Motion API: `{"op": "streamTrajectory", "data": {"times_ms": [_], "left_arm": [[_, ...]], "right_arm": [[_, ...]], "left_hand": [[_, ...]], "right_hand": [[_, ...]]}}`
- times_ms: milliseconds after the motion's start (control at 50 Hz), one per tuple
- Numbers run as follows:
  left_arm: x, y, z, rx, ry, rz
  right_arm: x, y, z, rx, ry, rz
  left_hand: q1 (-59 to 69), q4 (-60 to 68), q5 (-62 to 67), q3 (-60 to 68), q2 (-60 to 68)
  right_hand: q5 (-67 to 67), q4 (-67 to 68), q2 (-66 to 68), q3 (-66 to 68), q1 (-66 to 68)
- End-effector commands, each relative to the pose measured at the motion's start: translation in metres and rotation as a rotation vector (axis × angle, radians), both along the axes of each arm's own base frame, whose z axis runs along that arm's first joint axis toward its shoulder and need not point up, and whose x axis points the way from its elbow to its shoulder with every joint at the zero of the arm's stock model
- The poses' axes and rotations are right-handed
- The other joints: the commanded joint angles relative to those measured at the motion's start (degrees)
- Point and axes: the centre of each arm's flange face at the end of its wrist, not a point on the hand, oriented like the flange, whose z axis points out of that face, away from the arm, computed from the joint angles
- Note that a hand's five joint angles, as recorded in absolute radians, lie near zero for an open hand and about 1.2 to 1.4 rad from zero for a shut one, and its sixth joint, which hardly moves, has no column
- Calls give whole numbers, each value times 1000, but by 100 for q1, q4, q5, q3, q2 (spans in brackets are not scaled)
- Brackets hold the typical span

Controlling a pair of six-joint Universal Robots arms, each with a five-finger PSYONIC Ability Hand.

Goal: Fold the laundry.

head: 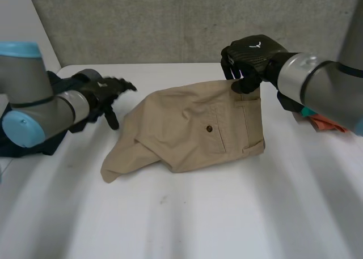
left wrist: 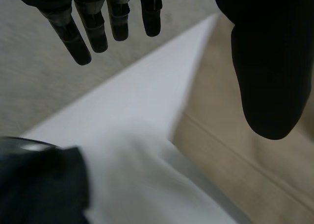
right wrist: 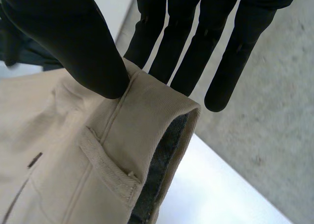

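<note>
Khaki trousers [head: 187, 128] lie rumpled on the white table [head: 187, 213], waistband toward the right. My right hand [head: 249, 58] pinches the waistband's far corner and lifts it well up; in the right wrist view the thumb [right wrist: 83, 52] presses the band [right wrist: 147, 116] against the fingers [right wrist: 196, 42] behind it. My left hand [head: 108, 92] hovers open just left of the trousers' left edge, holding nothing. In the left wrist view its fingers [left wrist: 98, 23] and thumb [left wrist: 270, 72] are spread above the table, with khaki cloth [left wrist: 265, 160] below the thumb.
A dark garment [head: 34, 140] lies at the table's left edge under my left arm, and shows as a dark garment [left wrist: 39, 185] in the left wrist view. Orange and teal cloth [head: 323, 122] sits at the right edge behind my right forearm. A grey wall [head: 170, 21] stands behind the table.
</note>
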Motion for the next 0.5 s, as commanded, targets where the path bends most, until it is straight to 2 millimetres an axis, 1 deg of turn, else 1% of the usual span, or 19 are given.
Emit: {"op": "streamTrajectory", "data": {"times_ms": [20, 60, 100, 120, 140, 160, 180, 200, 260, 280, 340, 360, 420, 440, 500], "left_arm": [[-22, 12, -31, 64, -12, -143], [-26, 15, -33, 64, -11, -169], [-31, 16, -34, 59, -10, -187], [-34, 14, -32, 36, -8, -183], [-33, 9, -29, 11, -9, -169], [-34, 5, -25, -15, -11, -151], [-33, 0, -22, -42, -15, -126], [-30, -10, -11, -103, -23, -60], [-27, -23, 10, -207, -24, 43], [-25, -30, 31, -294, -3, 95], [-29, -36, 68, -437, 72, 111], [-33, -37, 97, -532, 145, 103], [-39, -31, 144, -672, 274, 89], [-40, -24, 173, -751, 363, 82], [-38, -11, 216, -861, 494, 89]], "right_arm": [[-7, 34, 12, -80, -38, 68], [-7, 33, 9, -81, -47, 65], [-7, 30, 7, -90, -51, 56], [-7, 28, 5, -93, -51, 50], [-8, 21, 3, -103, -50, 25], [-8, 17, 2, -107, -49, 13], [-9, 13, 2, -115, -48, -4], [-9, 2, 1, -136, -48, -38], [-6, -16, -1, -178, -52, -93], [-4, -31, 1, -231, -64, -138], [2, -54, 10, -341, -106, -210], [7, -67, 24, -444, -156, -256], [12, -84, 49, -616, -262, -316], [15, -90, 68, -736, -346, -343], [14, -95, 94, -894, -468, -371]], "left_hand": [[-206, -151, -307, -246, -177], [-206, -151, -307, -246, -177], [2226, 2281, 2126, 2186, 2255], [5118, 5173, 5017, 5078, 5147], [6512, 6568, 6412, 6473, 6541], [6791, 6846, 6690, 6751, 6820], [6794, 6849, 6693, 6754, 6823], [6794, 6849, 6693, 6754, 6823], [6794, 6849, 6693, 6754, 6823], [6794, 6849, 6693, 6754, 6823], [6794, 6849, 6693, 6754, 6823], [6794, 6849, 6693, 6754, 6823], [6794, 6849, 6693, 6754, 6823], [6794, 6849, 6693, 6754, 6823], [6794, 6849, 6693, 6754, 6823]], "right_hand": [[1302, 1136, 1259, 1212, 1596], [1302, 1136, 1259, 1212, 1596], [1302, 1136, 1259, 1212, 1596], [1302, 1136, 1259, 1212, 1596], [1302, 1136, 1259, 1212, 1596], [1302, 1136, 1259, 1212, 1596], [1302, 1136, 1259, 1212, 1596], [1302, 1136, 1259, 1212, 1596], [1302, 1136, 1259, 1212, 1596], [1302, 1136, 1259, 1212, 1596], [1302, 1136, 1259, 1212, 1596], [1302, 1136, 1259, 1212, 1596], [1302, 1136, 1259, 1212, 1596], [1302, 1136, 1259, 1212, 1596], [1302, 1136, 1259, 1212, 1596]]}}
